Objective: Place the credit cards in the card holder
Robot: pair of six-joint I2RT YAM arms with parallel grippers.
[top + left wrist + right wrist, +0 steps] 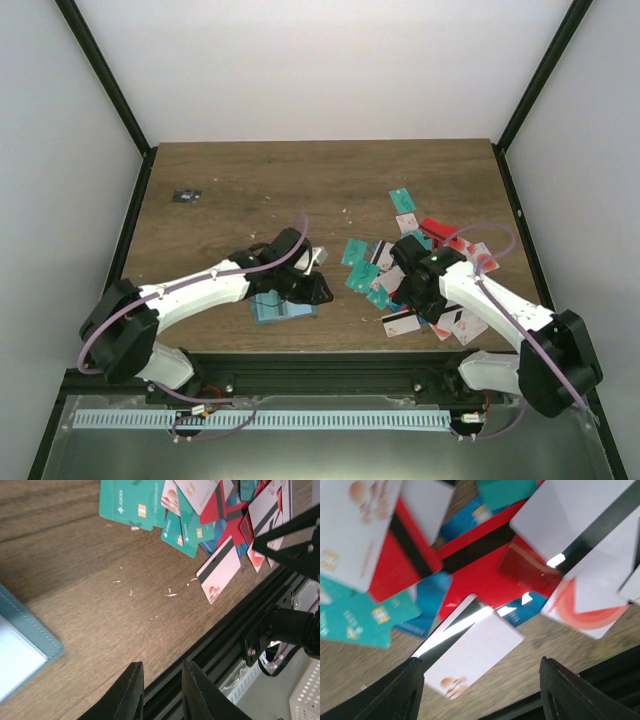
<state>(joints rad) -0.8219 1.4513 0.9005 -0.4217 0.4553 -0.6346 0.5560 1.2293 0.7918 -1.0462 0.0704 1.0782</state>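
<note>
The credit cards [400, 262] lie in a loose, overlapping heap right of centre, teal, red, white and pink. The blue-grey card holder [283, 309] lies flat near the front edge, and its corner [22, 647] shows at the left of the left wrist view. My left gripper [316, 289] hovers just right of the holder, its jaws [161, 664] a narrow gap apart with nothing between them. My right gripper [405, 293] hangs low over the heap's near side. It stands wide open [481, 662] above a white card with a dark stripe [470, 652], not touching it.
A tiny black object with white marks [186, 195] sits at the far left of the table. The black rail [240, 625] of the table's front edge runs close beside both grippers. Bare wood [300, 190] lies behind the arms.
</note>
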